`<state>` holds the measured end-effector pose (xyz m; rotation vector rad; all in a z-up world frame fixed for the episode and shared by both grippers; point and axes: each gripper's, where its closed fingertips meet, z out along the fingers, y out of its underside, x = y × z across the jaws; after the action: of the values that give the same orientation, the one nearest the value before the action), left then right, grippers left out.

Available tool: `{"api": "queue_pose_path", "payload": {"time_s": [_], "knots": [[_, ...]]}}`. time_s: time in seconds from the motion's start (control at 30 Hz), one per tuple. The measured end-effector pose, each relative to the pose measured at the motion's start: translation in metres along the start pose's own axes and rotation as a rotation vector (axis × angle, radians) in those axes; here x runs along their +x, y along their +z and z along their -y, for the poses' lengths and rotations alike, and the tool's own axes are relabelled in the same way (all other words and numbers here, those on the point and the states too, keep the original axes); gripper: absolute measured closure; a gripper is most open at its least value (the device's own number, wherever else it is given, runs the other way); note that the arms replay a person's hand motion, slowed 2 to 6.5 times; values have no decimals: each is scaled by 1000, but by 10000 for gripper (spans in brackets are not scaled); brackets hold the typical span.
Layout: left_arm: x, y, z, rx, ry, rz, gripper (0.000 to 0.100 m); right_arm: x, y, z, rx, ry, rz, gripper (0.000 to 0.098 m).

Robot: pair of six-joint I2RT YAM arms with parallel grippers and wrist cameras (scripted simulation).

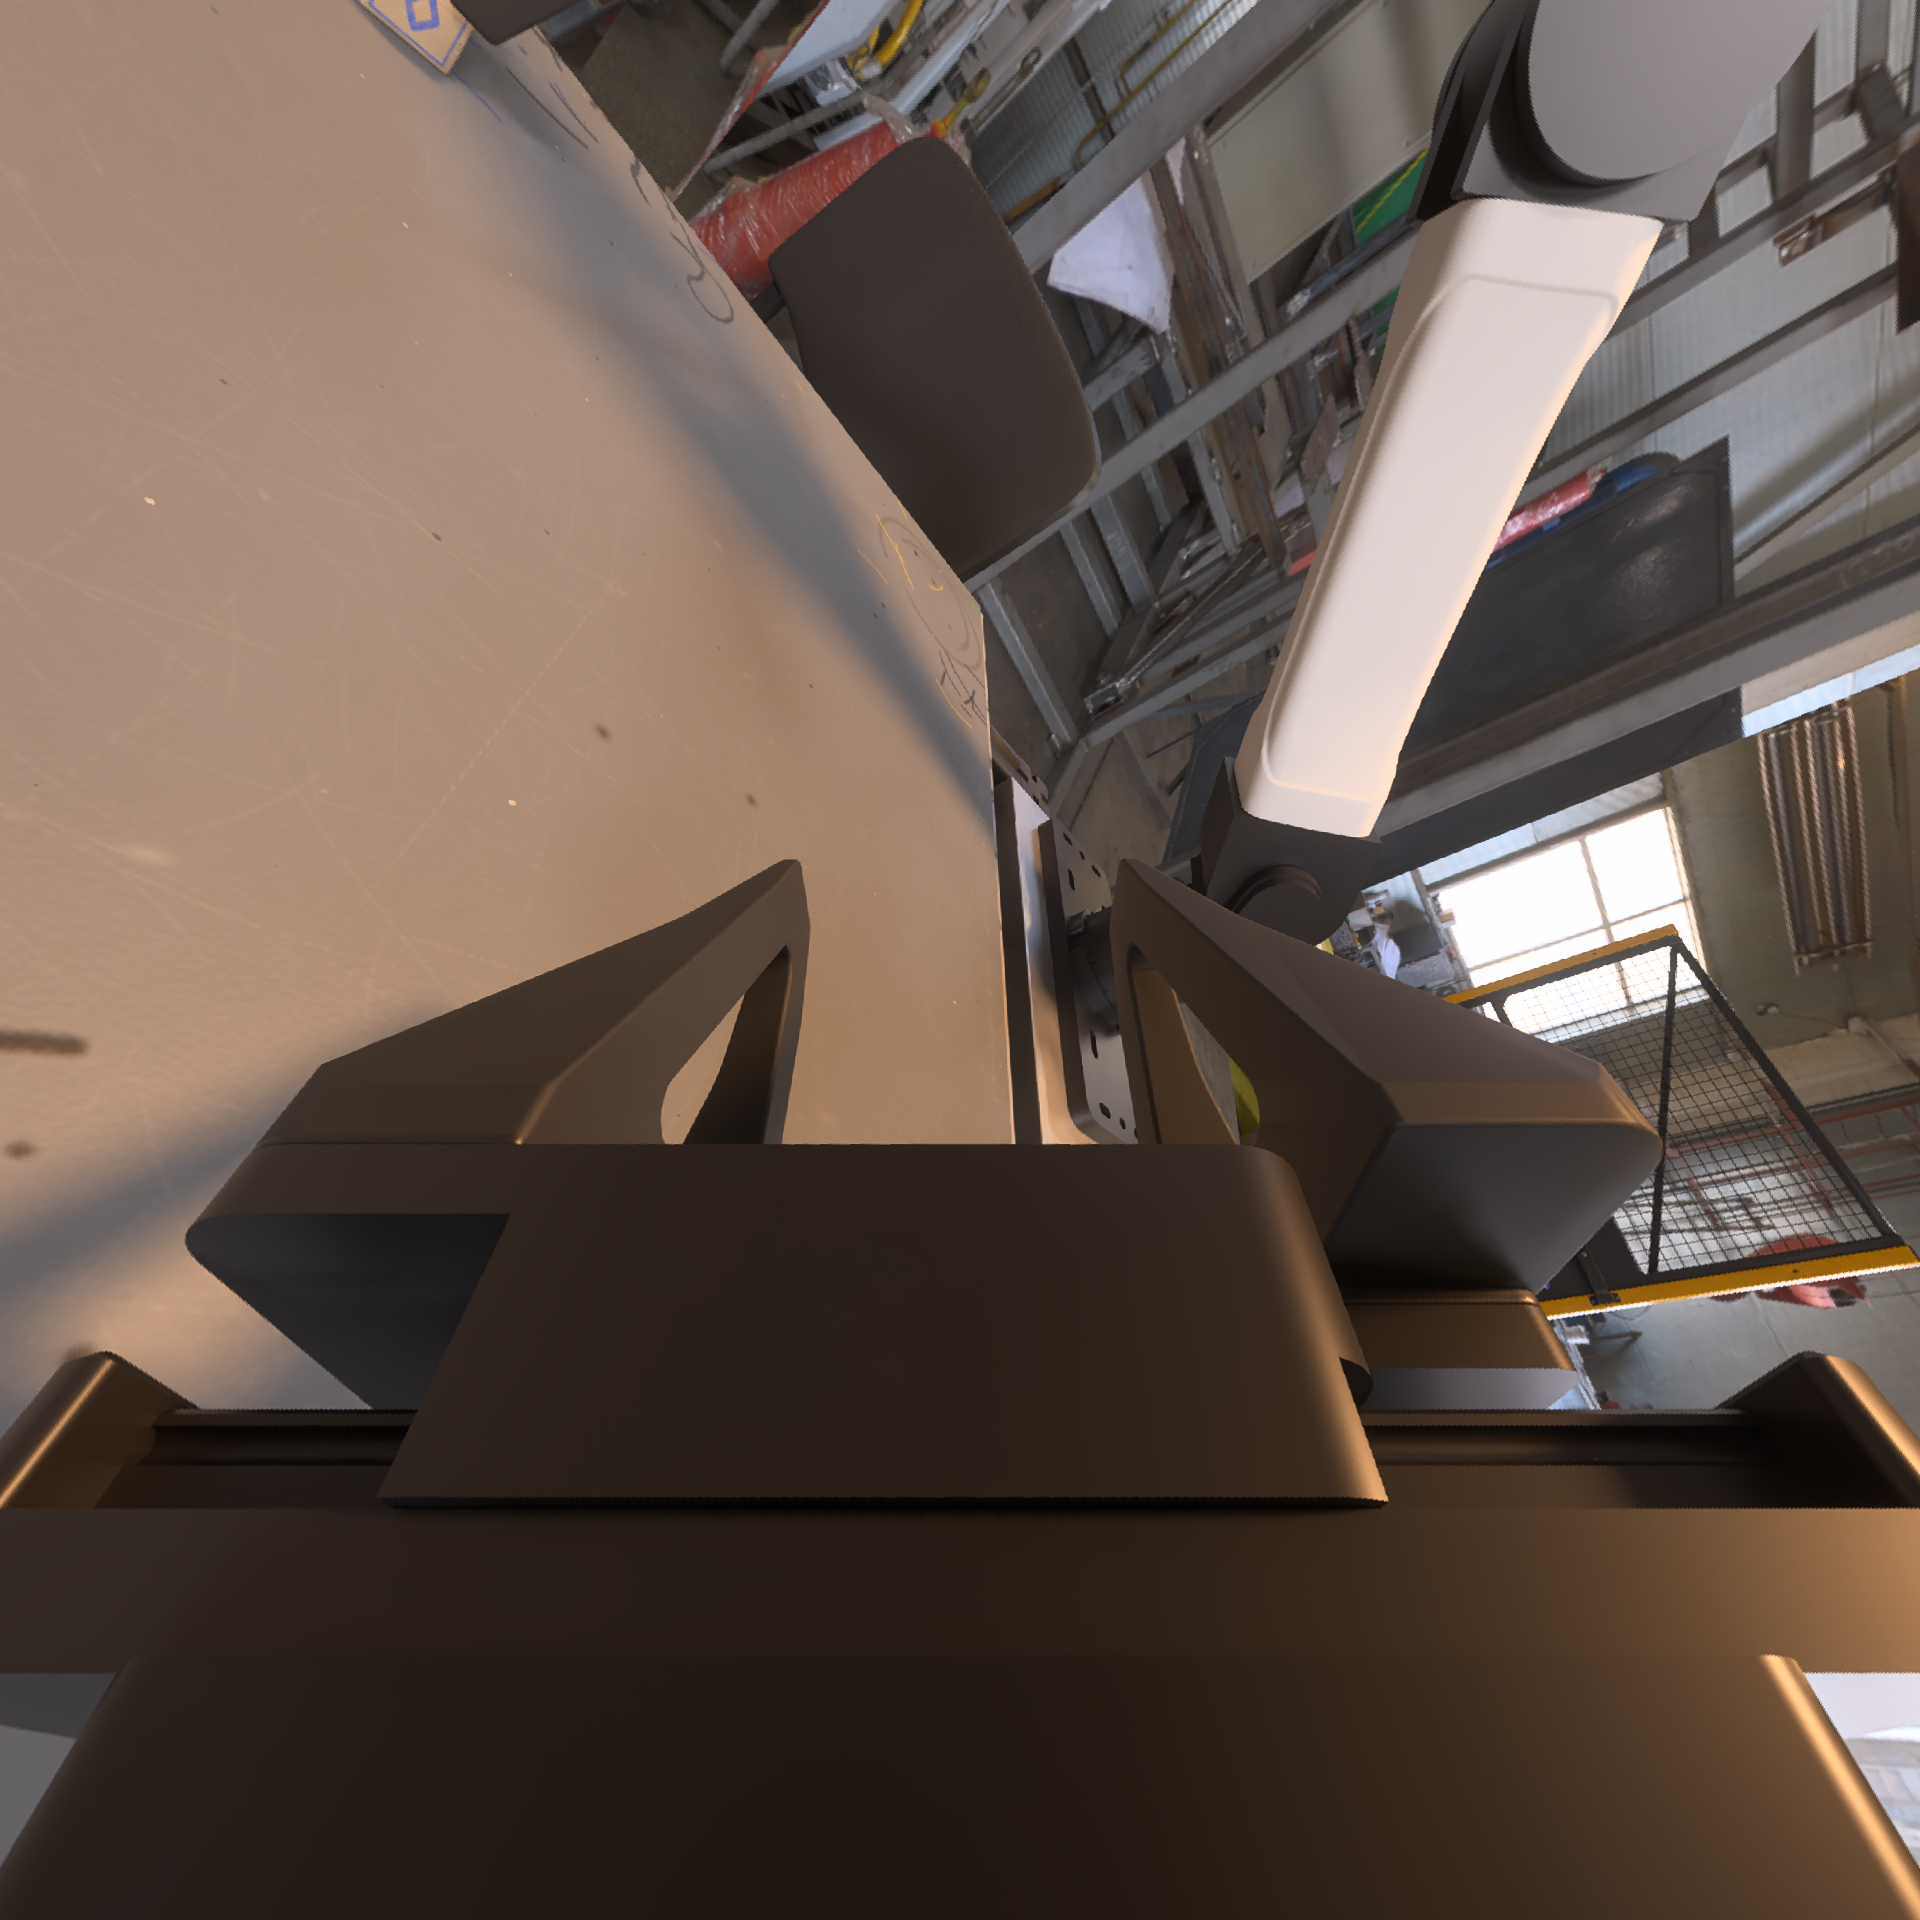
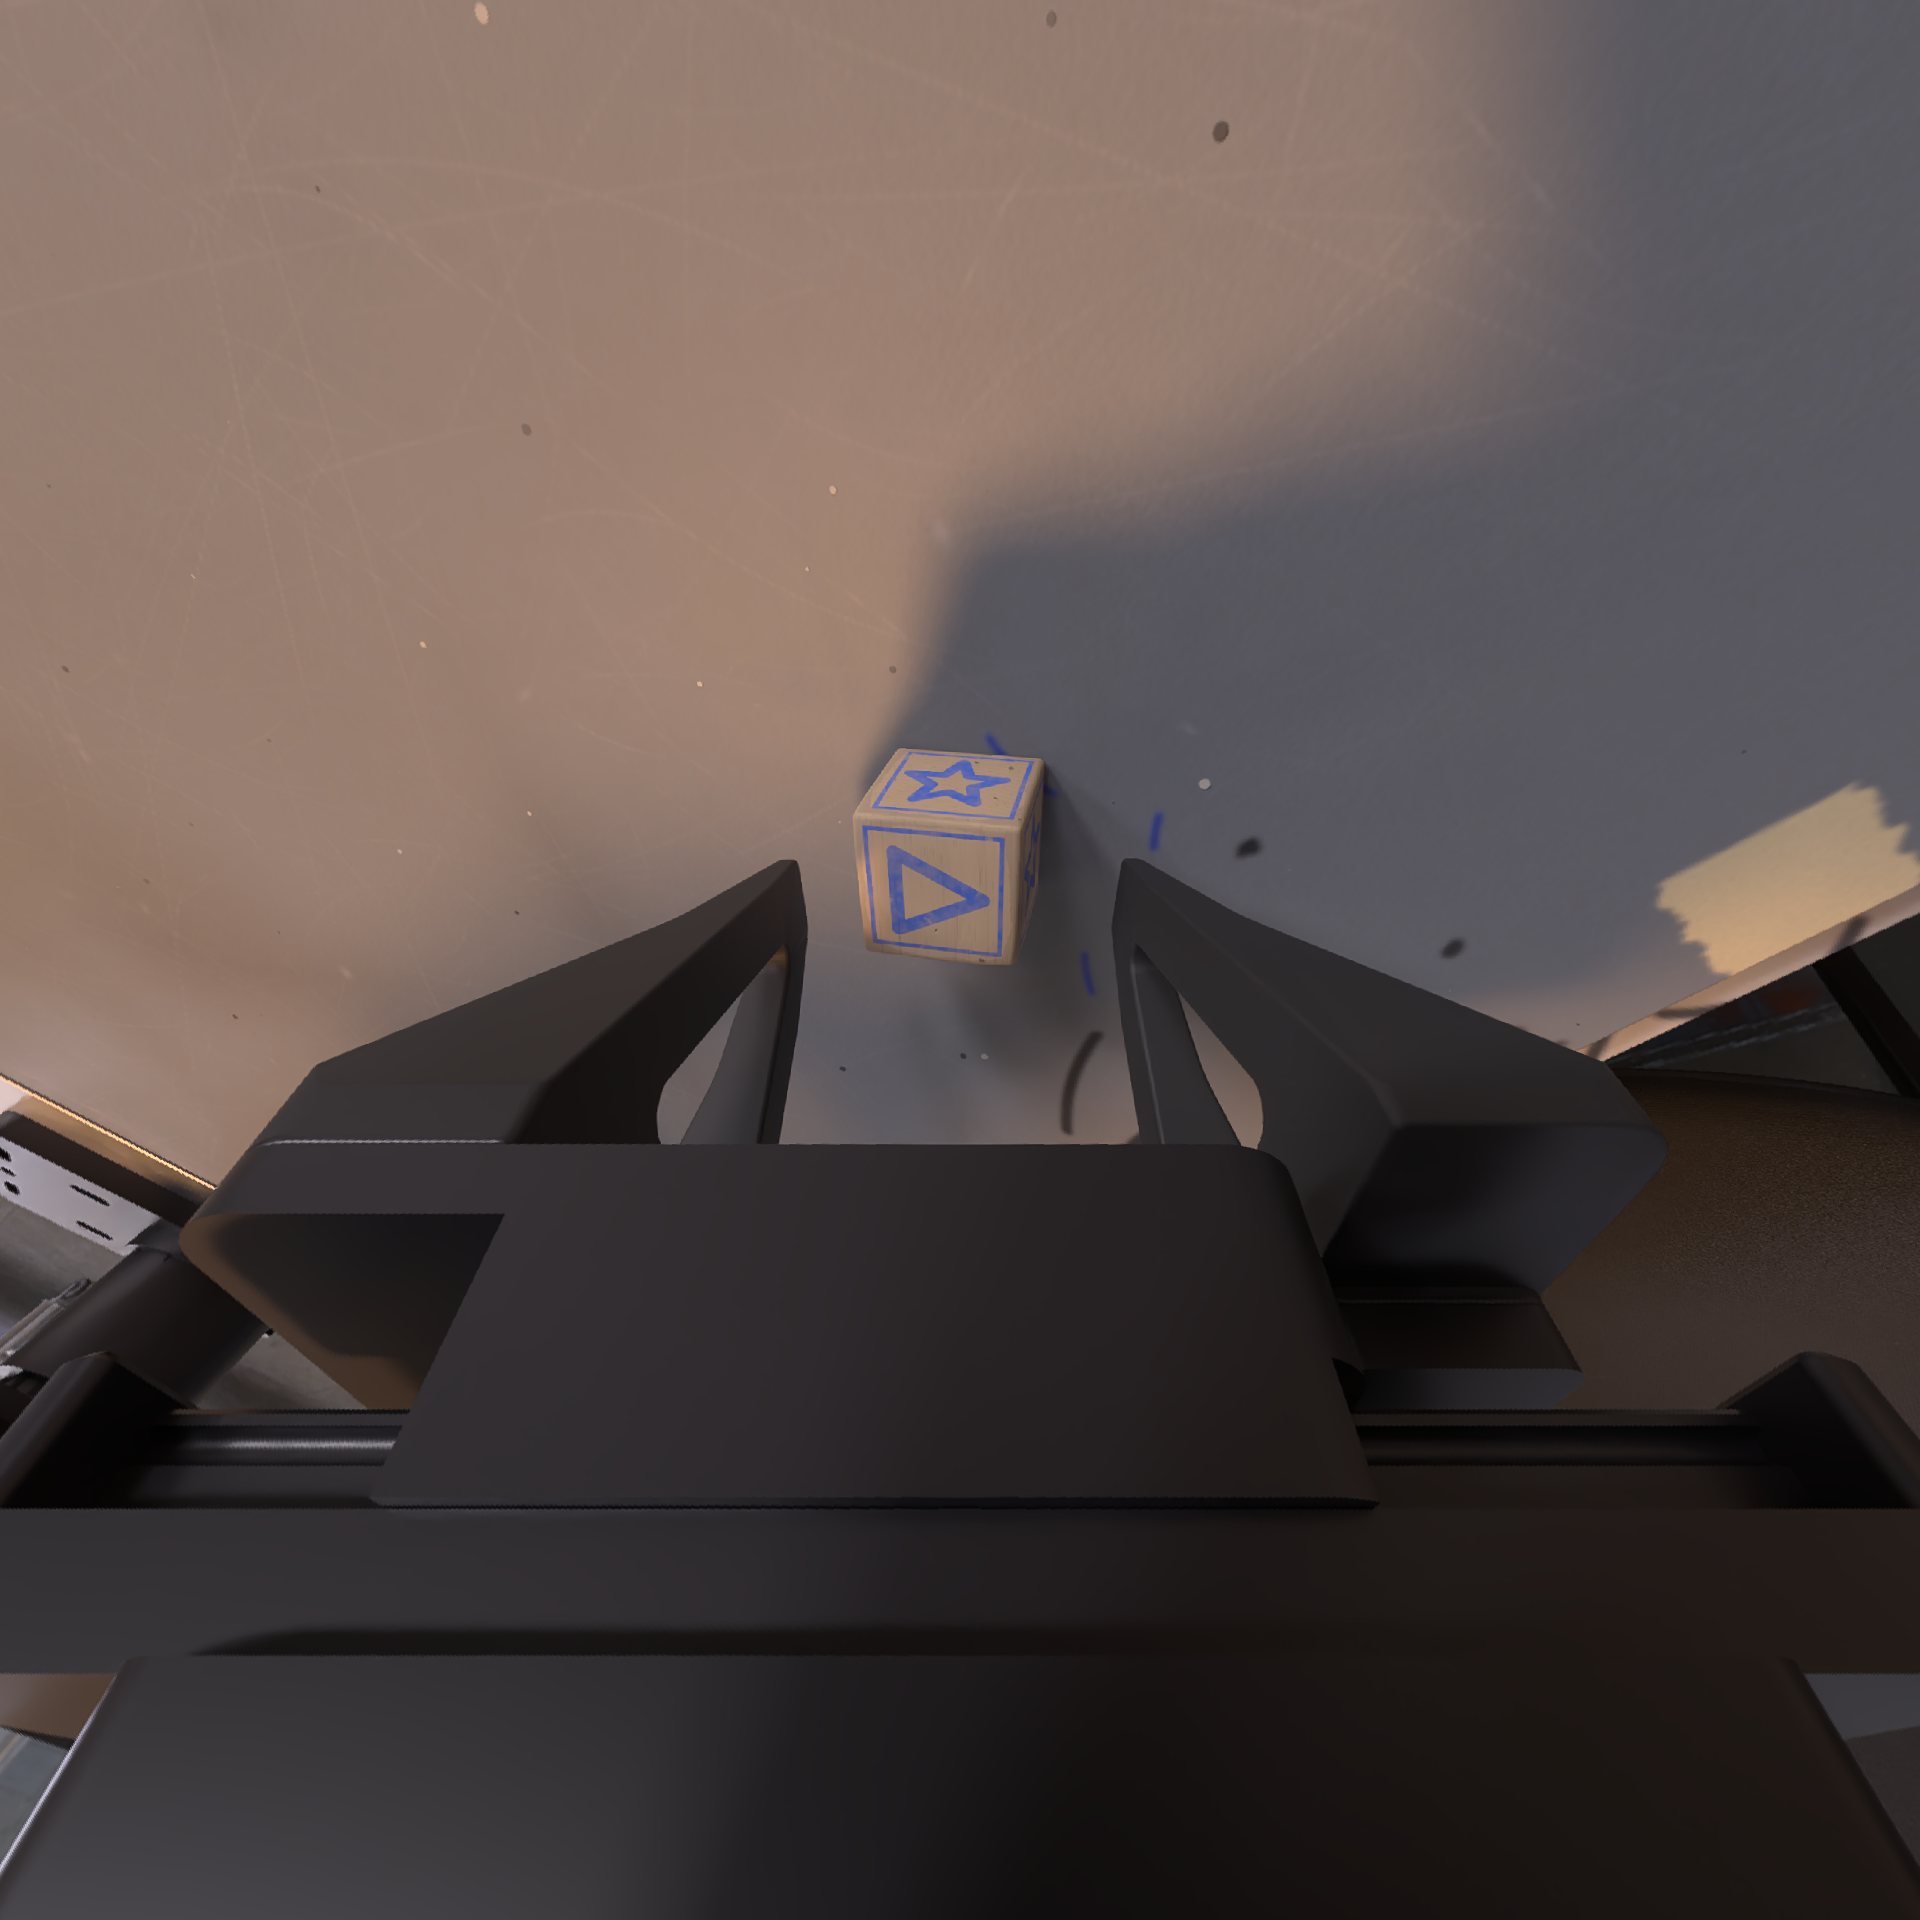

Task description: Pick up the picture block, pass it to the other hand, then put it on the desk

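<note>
The right tool (image 2: 958, 997) hangs with fingers apart over the picture block (image 2: 948, 857) resting on the worktop (image 2: 520, 416), lined up for grasping, while the left tool (image 1: 958, 997) (also spread, empty) waits aside.

picture block (image 2: 948, 860): we see pale wood with blue star and triangle outlines
bench (image 2: 520, 468): we see scratched tan
fingers (image 2: 774, 935): we see black
</note>
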<state>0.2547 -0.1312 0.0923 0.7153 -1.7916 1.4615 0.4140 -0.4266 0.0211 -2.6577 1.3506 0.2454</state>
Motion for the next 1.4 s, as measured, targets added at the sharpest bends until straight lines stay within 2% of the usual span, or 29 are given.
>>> {"api": "queue_pose_path", "payload": {"time_s": [0.37,0.53,0.7,0.9,1.13,1.4], "knots": [[2,0,1,-3,8,2,505,0,-13,-3,31,0,-17,470],[3,-1,1,-2,11,2,504,-2,-31,-5,74,2,-37,470],[4,-2,0,-5,16,4,504,-4,-58,-7,153,1,-86,460],[4,-3,0,-9,36,26,502,-9,-101,-7,315,-13,-176,447],[0,-9,1,-18,95,96,503,-22,-151,-3,566,-58,-276,425],[0,-22,3,-49,227,213,515,-44,-185,0,863,-92,-336,402]]}}
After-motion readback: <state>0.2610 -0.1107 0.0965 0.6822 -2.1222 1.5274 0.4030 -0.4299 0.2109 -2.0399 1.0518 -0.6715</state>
